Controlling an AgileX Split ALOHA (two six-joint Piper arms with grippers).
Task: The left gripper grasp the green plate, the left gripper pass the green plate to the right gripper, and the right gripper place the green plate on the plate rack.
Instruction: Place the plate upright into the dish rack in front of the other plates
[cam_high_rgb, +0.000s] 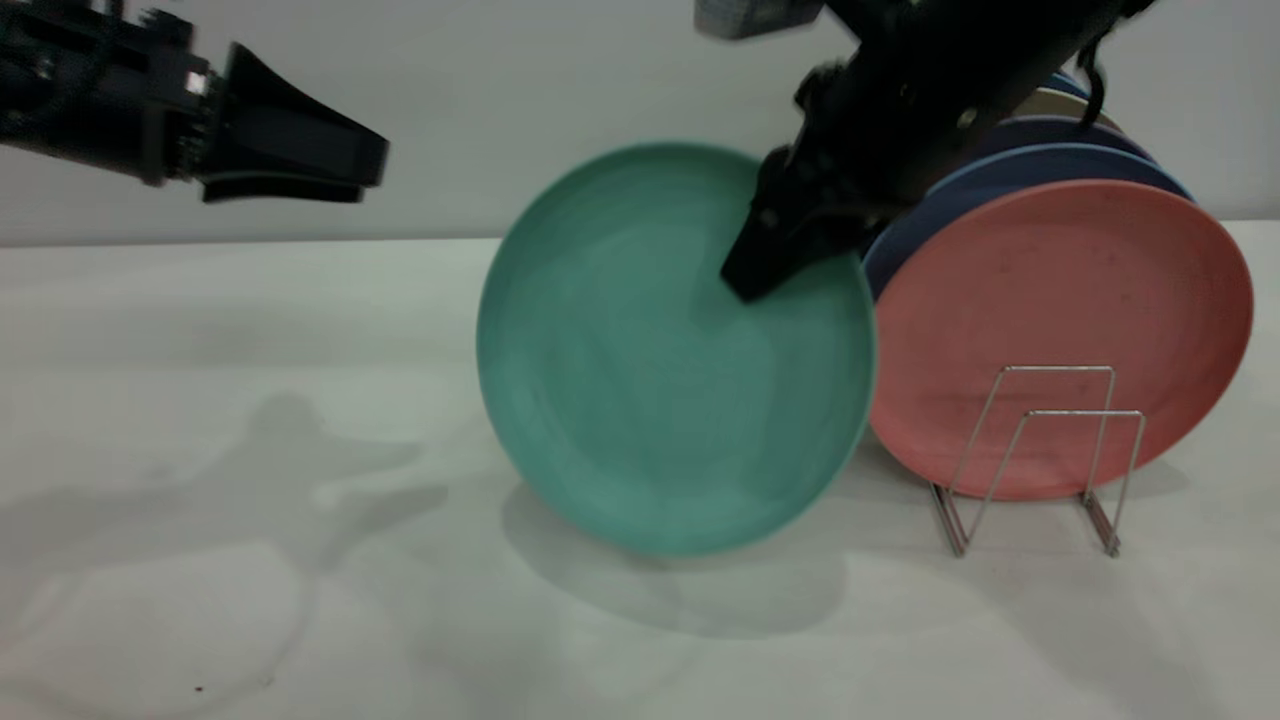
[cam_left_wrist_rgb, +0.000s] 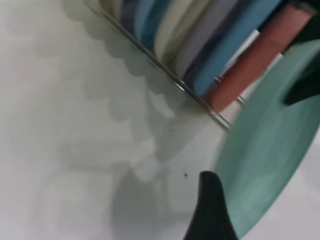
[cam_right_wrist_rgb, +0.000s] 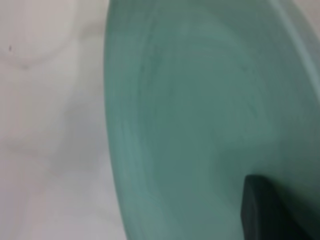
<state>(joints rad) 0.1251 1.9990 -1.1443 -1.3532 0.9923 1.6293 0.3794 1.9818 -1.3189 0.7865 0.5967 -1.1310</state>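
Exterior view — right gripper (cam_high_rgb: 762, 270) clamps green plate (cam_high_rgb: 660, 380) beside plate rack (cam_high_rgb: 1040, 460).

Finding no readable text, label, brand, number or sign in any view.
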